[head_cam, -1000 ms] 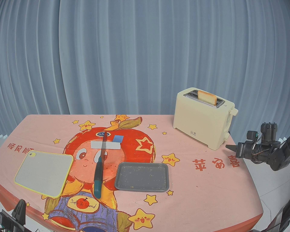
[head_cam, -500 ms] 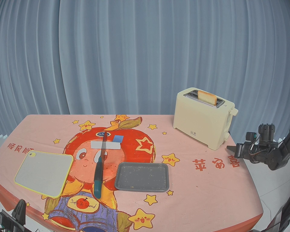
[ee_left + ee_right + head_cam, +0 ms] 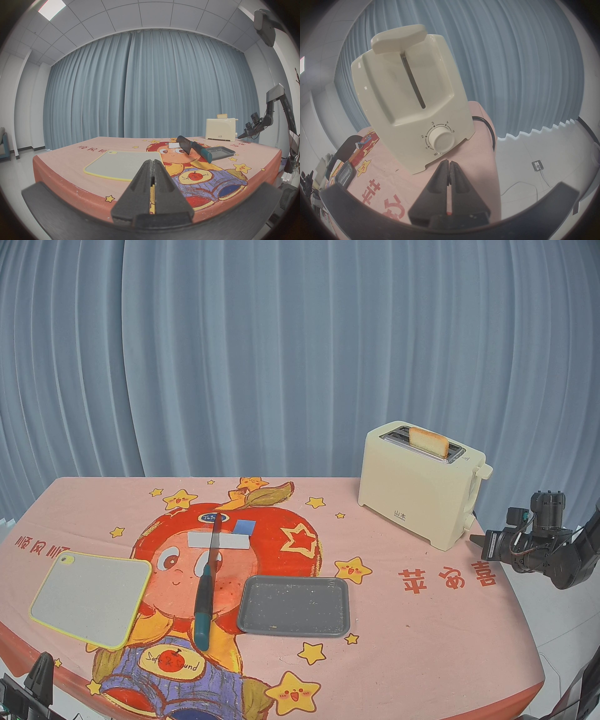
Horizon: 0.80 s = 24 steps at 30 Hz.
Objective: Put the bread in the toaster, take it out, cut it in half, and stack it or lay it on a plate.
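A slice of toasted bread (image 3: 429, 441) stands up out of a slot of the cream toaster (image 3: 415, 487) at the table's far right. My right gripper (image 3: 476, 539) is shut and empty, just off the toaster's lever end, pointing at its dial (image 3: 442, 139) below the raised lever (image 3: 398, 38). A teal-handled knife (image 3: 205, 590) lies between the yellow-edged cutting board (image 3: 90, 598) and the grey plate (image 3: 294, 605). My left gripper (image 3: 152, 168) is shut and empty, low beyond the table's near left corner (image 3: 37, 677).
A white strip (image 3: 219, 540) lies under the knife's blade, with a blue card just to the right of the blade. The toaster's black cord (image 3: 487, 128) runs off the table edge behind it. A blue curtain hangs behind the table.
My right gripper has drawn a little nearer the toaster's end. Nothing on the table has moved.
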Available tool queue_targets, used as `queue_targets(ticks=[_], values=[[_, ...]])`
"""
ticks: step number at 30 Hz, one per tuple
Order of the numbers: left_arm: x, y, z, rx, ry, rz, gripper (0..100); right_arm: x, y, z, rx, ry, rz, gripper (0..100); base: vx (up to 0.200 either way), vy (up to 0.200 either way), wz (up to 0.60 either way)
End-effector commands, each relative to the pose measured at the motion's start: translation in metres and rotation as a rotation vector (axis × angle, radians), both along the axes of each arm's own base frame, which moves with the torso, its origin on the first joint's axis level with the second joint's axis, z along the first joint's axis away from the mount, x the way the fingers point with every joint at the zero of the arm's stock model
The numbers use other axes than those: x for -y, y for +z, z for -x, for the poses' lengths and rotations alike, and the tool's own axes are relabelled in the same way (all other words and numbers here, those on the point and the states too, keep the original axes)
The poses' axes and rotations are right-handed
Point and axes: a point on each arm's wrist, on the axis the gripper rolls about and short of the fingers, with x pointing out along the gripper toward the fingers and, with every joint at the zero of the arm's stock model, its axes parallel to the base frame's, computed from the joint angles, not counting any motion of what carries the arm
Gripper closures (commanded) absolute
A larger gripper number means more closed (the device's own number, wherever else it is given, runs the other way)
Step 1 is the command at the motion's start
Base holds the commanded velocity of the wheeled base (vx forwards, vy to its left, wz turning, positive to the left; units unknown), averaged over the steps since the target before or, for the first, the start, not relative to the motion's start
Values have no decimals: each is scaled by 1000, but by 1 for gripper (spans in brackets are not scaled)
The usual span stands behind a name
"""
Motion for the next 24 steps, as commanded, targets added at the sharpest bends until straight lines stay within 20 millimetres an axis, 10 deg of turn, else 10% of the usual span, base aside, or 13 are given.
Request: queue_targets(ticks=[1,24], values=[[0,-5,-1,-8,0,0,100,-2,0,-1,1,2,2,100,0,0,0],[0,-5,-1,-8,0,0,100,-5,-1,-6,7,-20,23,100,0,0,0]])
